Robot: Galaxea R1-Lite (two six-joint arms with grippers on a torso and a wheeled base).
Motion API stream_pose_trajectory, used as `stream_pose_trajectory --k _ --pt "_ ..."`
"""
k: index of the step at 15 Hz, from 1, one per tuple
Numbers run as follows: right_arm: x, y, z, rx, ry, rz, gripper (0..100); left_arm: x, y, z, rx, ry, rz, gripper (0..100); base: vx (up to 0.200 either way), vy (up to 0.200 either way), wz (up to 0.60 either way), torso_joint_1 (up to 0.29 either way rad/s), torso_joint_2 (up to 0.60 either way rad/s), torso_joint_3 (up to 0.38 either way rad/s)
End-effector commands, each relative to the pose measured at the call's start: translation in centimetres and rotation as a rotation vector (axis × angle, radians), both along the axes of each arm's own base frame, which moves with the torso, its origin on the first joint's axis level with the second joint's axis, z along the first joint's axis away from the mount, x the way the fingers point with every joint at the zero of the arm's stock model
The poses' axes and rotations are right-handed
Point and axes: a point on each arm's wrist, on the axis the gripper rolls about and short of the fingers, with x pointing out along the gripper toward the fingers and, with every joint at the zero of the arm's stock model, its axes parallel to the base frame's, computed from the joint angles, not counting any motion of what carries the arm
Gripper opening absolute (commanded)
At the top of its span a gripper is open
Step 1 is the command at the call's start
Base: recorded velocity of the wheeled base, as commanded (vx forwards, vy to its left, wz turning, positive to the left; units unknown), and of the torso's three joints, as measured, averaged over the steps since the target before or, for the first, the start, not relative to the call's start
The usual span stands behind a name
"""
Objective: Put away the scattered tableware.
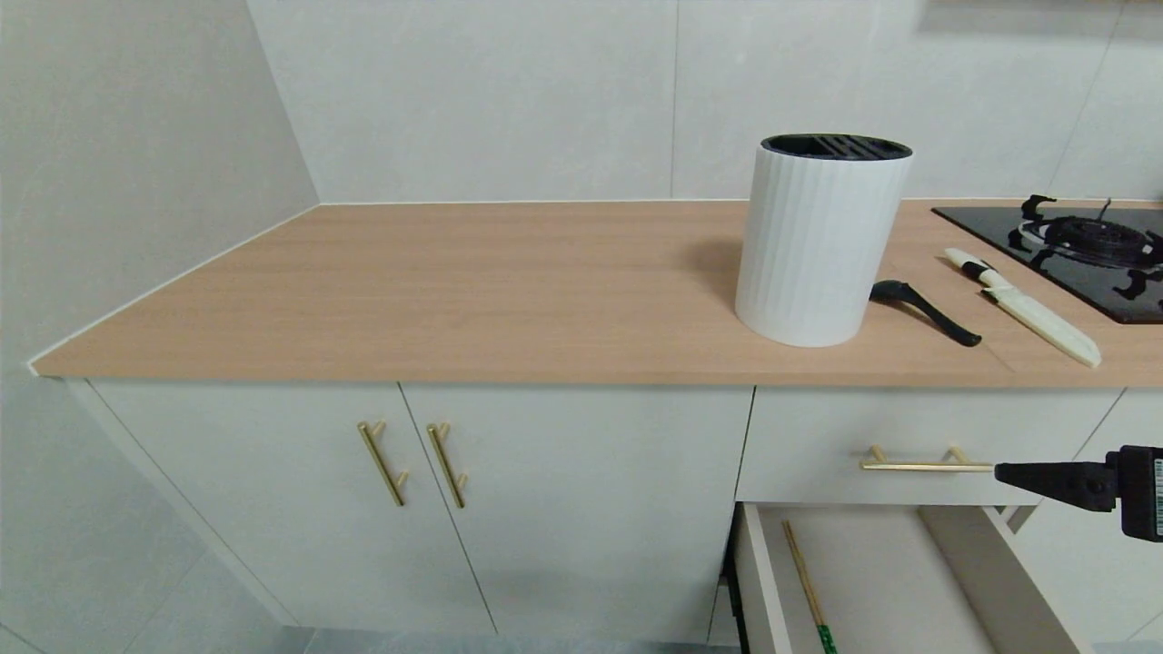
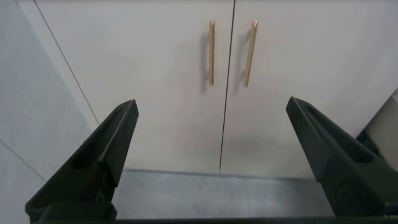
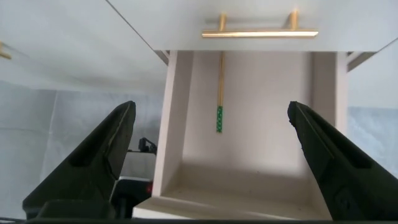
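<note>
Chopsticks (image 3: 219, 93), slender wood, green-tipped; drawer (image 3: 267, 130) smooth, pale.

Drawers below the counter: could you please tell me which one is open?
The lower drawer is open, pulled out with chopsticks lying inside. The upper drawer, with the gold bar handle, is shut.

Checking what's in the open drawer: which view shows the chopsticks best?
The right wrist view: it looks into the open drawer, chopsticks lying along its floor nearly full length. The head view catches them at its lower edge, green end cut off. The left wrist view faces the cabinet doors.
</note>
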Motion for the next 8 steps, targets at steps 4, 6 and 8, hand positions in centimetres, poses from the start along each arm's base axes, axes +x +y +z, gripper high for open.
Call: stream_pose_trajectory --k 4,6,8 --pt "0.2 0.1 -1.0 -0.058 -0.001 0.047 100 0.0 0.0 0.0 0.000 0.000 0.000 100 0.000 0.000 0.00 0.115 -0.31 -0.189" --pt "1.1 0.2 -1.6 -0.090 -0.023 0.071 100 0.0 0.0 0.0 0.000 0.000 0.000 100 0.000 0.000 0.00 0.021 -0.04 -0.025" --pt "4.9 0.4 -1.6 -0.134 -0.118 0.088 100 0.0 0.0 0.0 0.000 0.000 0.000 100 0.000 0.000 0.00 0.000 0.00 0.000"
